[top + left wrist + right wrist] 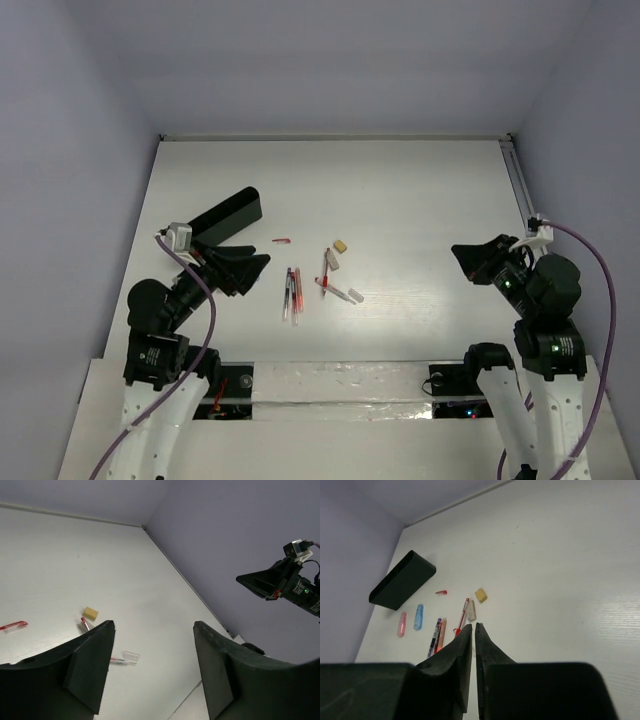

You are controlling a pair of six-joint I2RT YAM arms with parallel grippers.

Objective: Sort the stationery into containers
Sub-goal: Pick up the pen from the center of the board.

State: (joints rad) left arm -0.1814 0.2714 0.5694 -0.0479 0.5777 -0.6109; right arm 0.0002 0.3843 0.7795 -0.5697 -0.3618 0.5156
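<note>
Overhead, the black box (225, 215) is seen lying slantwise on the table (420, 190), at about ten o'clock from the loose stationery. The left gripper (245, 268) is held at five o'clock of the box, close beside it; its jaws are spread wide and nothing is gripped between them. In the right wrist view a pink capsule (401, 624) and a blue capsule (418, 616) are shown side by side on the table at six o'clock of the box, apart from it. A small red piece (282, 241) is found alone further right, and at six o'clock of it a dark pen (289, 292) and a red pen (297, 290) are laid side by side, nearly touching. Another red pen (325, 268) is placed to their right with a pale block (333, 260) just beside it, and a beige eraser (340, 245) is set at one o'clock of that block, near but apart. A clear pen (338, 291) is laid at five o'clock of that red pen. Well apart at three o'clock, the right gripper (470, 262) is pointed toward the cluster, its fingers (465, 650) brought almost together with nothing clasped.
</note>
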